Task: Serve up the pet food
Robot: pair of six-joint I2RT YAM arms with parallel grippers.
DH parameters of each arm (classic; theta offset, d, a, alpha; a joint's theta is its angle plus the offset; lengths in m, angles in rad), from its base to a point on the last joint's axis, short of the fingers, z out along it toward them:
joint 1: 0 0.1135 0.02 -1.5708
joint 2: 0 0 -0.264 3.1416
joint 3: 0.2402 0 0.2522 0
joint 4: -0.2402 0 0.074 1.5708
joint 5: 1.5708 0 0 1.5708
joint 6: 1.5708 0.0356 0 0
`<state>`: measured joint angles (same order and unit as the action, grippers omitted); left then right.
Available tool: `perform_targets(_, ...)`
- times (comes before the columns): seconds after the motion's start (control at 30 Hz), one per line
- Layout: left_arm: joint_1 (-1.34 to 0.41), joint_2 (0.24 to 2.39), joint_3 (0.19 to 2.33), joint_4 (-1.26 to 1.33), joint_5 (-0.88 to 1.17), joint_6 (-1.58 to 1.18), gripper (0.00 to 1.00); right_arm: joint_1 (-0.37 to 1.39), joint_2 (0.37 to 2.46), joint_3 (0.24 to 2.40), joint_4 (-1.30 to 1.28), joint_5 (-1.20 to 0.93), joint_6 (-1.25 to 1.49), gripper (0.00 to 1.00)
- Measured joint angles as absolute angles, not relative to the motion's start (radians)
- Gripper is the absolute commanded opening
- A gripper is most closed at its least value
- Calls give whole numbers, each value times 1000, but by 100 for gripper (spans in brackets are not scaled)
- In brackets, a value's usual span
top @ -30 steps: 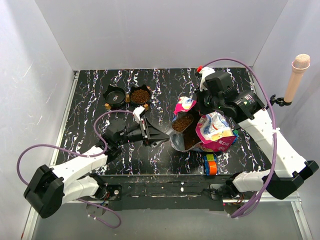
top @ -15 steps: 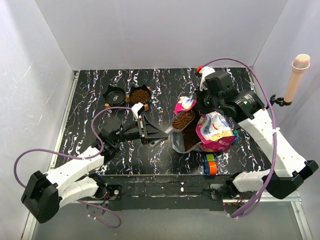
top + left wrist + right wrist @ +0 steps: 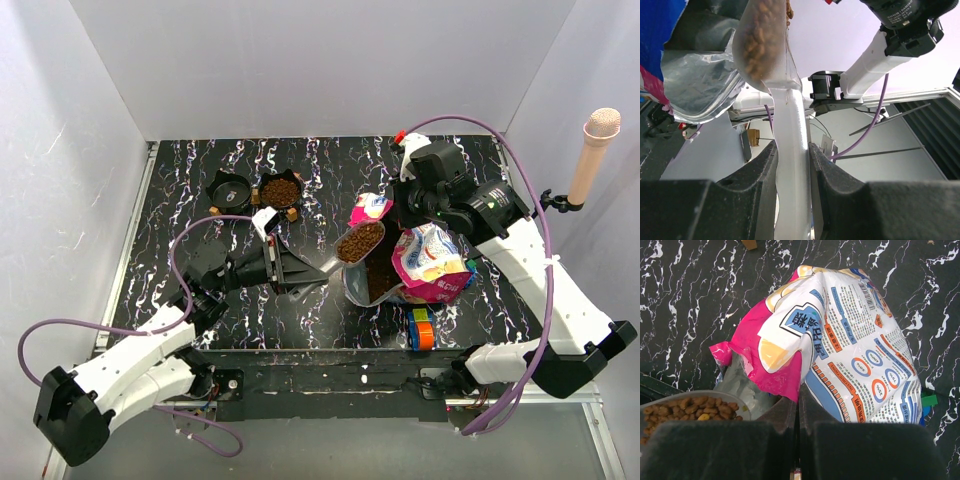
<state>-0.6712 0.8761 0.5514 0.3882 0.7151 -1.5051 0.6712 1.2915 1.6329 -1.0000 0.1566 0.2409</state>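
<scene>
- Toy block, a multicoloured cube (image 3: 421, 329), sits on the black, white-veined tabletop (image 3: 180, 170) by the near edge, just beside the bag's lower corner.
- Left gripper (image 3: 283, 268) (image 3: 792, 170): jaws are clamped narrowly on the handle of a translucent plastic scoop (image 3: 361, 241) (image 3: 790, 115).
- Scoop bowl, heaped with pet food (image 3: 364, 240) (image 3: 762, 35) (small dark-brown kibble pellets), is held at the far-left rim of the bag's mouth.
- Glossy magenta-and-blue printed bag (image 3: 432, 262) (image 3: 850, 335) has its silver-lined mouth open toward the left; more kibble shows inside it.
- Right gripper (image 3: 411, 222) (image 3: 798, 412): jaws are pressed together, pinching the bag's magenta top edge.
- Two round black bowls stand side by side at the far left; the right bowl (image 3: 281, 191) holds kibble, touching the left bowl (image 3: 229, 189).
</scene>
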Motion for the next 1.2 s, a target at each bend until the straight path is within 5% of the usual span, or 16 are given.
perform_targets(0.73,-587,964,757,405,643,-1522,0,668,1285,1633,-1000,179,244,1)
perform_targets(1.2,-308,1219,855,516,695,-1551,0,668,1236,1625,-1045,158,253,1)
